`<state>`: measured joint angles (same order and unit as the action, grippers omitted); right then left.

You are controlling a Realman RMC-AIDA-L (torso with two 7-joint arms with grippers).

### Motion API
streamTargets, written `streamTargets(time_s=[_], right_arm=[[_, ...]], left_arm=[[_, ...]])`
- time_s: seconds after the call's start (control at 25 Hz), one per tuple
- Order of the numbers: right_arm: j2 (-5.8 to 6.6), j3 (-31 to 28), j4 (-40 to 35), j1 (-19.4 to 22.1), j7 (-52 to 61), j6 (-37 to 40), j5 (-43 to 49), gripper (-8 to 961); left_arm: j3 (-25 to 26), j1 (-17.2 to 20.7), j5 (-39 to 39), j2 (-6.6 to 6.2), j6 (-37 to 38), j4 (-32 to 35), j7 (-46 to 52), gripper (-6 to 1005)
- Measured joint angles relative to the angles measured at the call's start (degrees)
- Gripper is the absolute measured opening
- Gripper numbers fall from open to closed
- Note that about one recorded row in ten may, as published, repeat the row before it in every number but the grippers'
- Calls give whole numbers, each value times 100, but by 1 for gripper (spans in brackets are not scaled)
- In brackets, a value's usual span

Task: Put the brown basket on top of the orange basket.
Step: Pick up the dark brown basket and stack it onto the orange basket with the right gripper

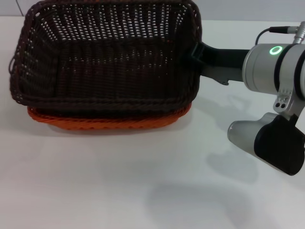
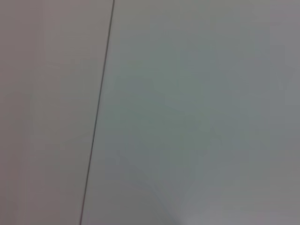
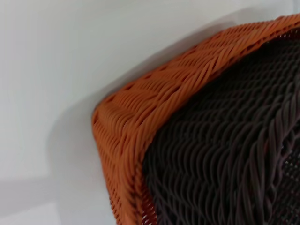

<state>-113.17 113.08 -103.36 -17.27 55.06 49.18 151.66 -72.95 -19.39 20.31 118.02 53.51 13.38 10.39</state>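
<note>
The brown basket (image 1: 105,52) sits nested on top of the orange basket (image 1: 109,121), whose rim shows beneath its front edge. My right gripper (image 1: 196,51) reaches in from the right and meets the brown basket's right rim. The right wrist view shows a corner of the orange basket (image 3: 136,117) close up, with the brown basket (image 3: 225,150) inside it. My left gripper is out of view; its wrist view shows only a bare pale surface (image 2: 187,117).
The white table (image 1: 143,181) stretches in front of the baskets and to their right. My right arm (image 1: 271,67) and its elbow housing (image 1: 271,143) hang over the table's right side. A thin dark seam (image 2: 98,112) crosses the left wrist view.
</note>
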Motion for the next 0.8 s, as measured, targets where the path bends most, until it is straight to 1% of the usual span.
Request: streamTargets(time_s=[0.12,0.32,0.36,0.4,0.44,0.48,0.56,0.6,0.64,0.76,0.8], right_arm=[[46,-4,80,-98,-129,-50,-242,206],[78,12,324,-277,20,-183,-454,203],[142,100,482,-319,147,-321,-464,206],[142,100,482,-319,147,-321,-464,209],[184,158,546,-336,314,-394,-385,212],[184,158,546,-336,314,-394,-385,215],[239,252,569,-346,777,-517,-160,221],[239,252,569,-346,777,-517,-160,264],[278,298,566,-321,1022,-645,-5,308],[297,315,502,-219,1192,-754,84,438],[297,315,502,-219,1192,-754,84,457]], left_arm=[[-25,-16,0,24,-67,-6,2,739],[-52,-44,-3,37,-141,-11,4,739],[-53,-48,-7,37,-163,-11,8,739],[-53,-48,-7,37,-163,-11,8,739],[-53,-48,-9,37,-174,-11,15,739],[-53,-43,-18,37,-188,-11,37,739],[-53,-28,-40,34,-219,-11,80,739],[-53,-28,-40,34,-219,-11,80,739],[-56,-31,-42,30,-252,-11,82,739],[-61,-60,-44,15,-359,-11,83,739],[-61,-60,-44,15,-359,-11,83,739]])
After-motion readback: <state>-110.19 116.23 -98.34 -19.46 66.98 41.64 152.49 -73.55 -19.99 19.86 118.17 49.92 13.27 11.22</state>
